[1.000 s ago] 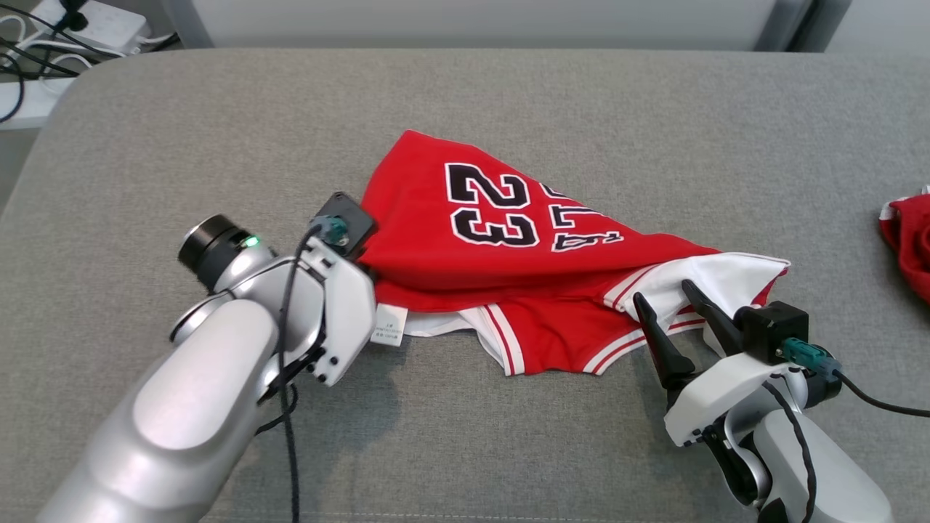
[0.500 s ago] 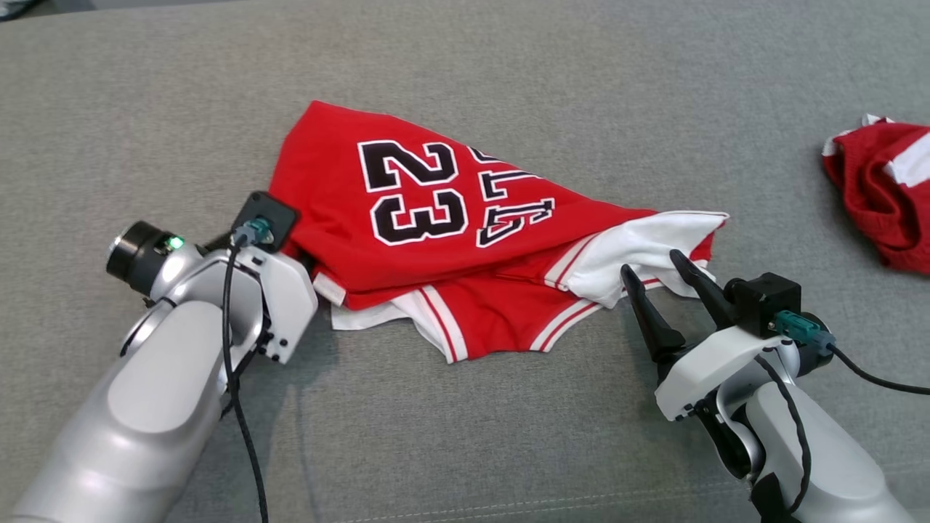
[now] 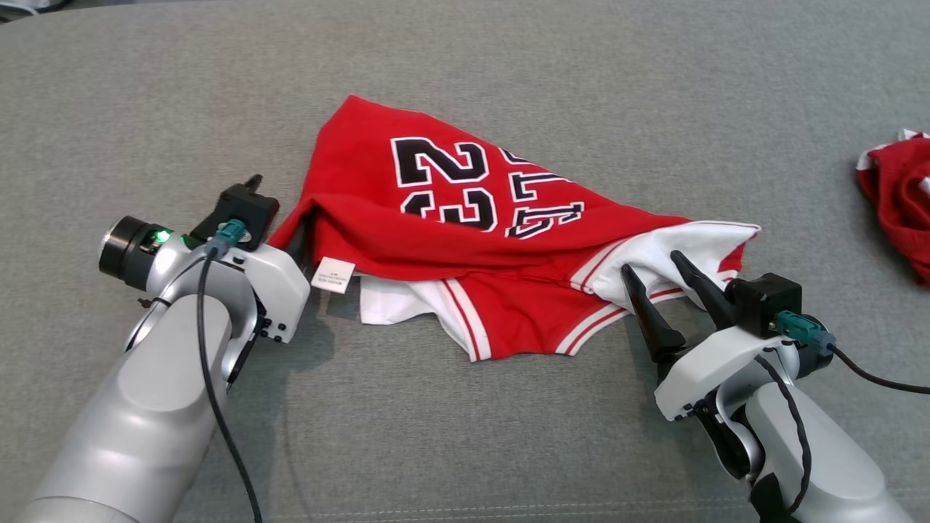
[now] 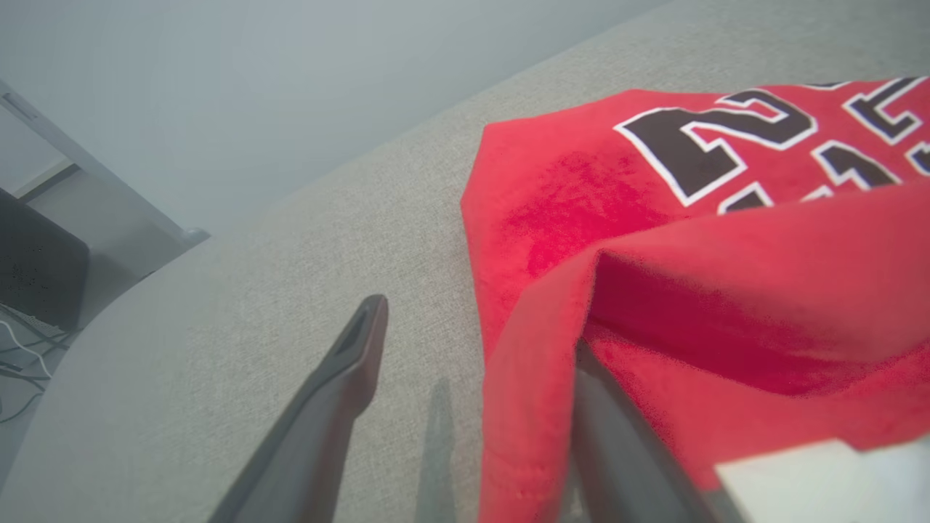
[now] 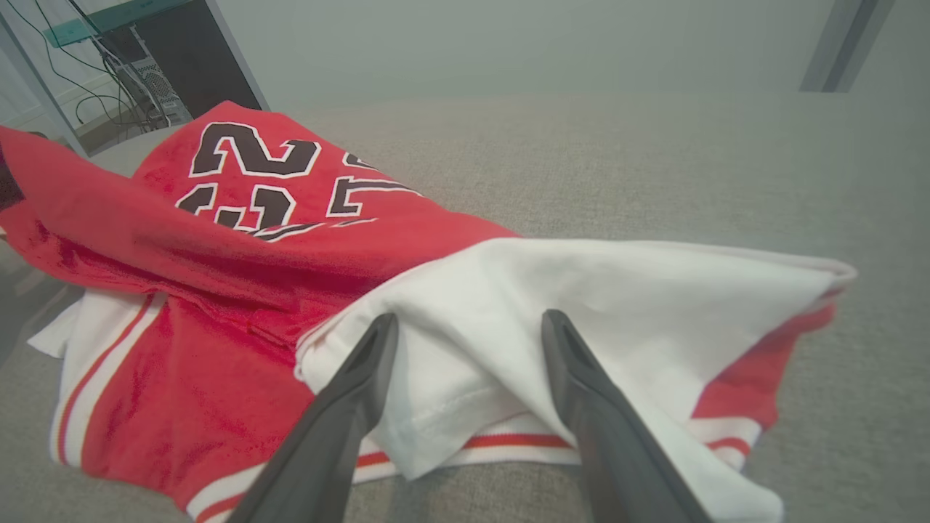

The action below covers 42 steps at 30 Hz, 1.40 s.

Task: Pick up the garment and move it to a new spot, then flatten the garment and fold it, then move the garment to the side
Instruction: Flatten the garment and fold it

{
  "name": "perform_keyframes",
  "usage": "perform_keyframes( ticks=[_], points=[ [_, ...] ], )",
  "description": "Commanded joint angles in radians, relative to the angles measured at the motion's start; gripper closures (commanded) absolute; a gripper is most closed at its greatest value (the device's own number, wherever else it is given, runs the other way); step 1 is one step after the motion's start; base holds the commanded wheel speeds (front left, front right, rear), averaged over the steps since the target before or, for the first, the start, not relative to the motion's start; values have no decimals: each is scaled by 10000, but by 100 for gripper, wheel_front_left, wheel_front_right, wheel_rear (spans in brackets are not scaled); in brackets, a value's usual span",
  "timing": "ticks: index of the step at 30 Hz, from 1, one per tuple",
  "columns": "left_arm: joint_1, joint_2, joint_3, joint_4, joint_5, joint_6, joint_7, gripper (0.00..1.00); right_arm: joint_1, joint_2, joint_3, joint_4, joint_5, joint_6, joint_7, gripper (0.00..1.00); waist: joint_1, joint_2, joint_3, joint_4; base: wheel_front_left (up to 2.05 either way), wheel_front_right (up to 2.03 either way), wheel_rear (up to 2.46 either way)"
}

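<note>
Reaching in from the lower left of the head view, the left gripper (image 3: 280, 211) sits at the near-left corner of the garment (image 3: 465, 247), a red basketball jersey with white trim lying crumpled on the grey upholstered surface (image 3: 508, 65). Its jaws are spread wide and have hold of nothing. In the left wrist view one finger (image 4: 349, 363) stands clear over bare grey fabric, while the other (image 4: 617, 436) is tucked beneath a raised fold of red cloth that drapes over it. A small white label (image 3: 333, 274) hangs from the hem just beside the gripper's pale housing. The jersey spreads across the middle of the surface, its black numerals (image 3: 447, 181) edged in white facing up on the top layer, and striped red-and-white edging shows along the near side. At the jersey's right end a white panel (image 3: 683, 250) lies turned outward. The right gripper (image 3: 652, 263) rises from the lower right with its jaws fully parted and nothing between them, both dark fingers pointing at that white panel, their tips seen against it. Well apart, at the far right edge, lies another bundle of red cloth (image 3: 901, 203).
</note>
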Motion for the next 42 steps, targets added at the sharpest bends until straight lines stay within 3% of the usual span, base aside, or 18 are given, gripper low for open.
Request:
perform_keyframes(
  ticks=[1,7,19,26,36,42],
  points=[
    [-527,421,457,-119,-161,205,-443,0,-8,9,136,-138,96,31,-136,0,0,-1,-154,273,0,0,0],
    [5,368,863,-171,-591,438,-1037,0,198,-43,87,-77,151,31,-136,0,0,-1,-360,700,0,0,0],
    [1885,60,1600,-884,-1272,674,-1282,0,413,-33,122,2,239,31,-136,0,0,-1,-651,715,0,0,0],
    [2553,-554,841,-1210,-671,323,-1286,0,496,-31,118,8,226,31,-136,0,0,-1,-603,630,0,0,0],
    [2109,-430,938,-994,-35,690,-1287,0,247,49,141,-28,184,31,-136,0,0,-1,-341,137,0,0,0],
    [2126,-631,1129,-1015,-83,482,-1287,0,308,54,-53,-64,112,31,-136,0,0,-1,-220,5,0,0,0]
  ],
)
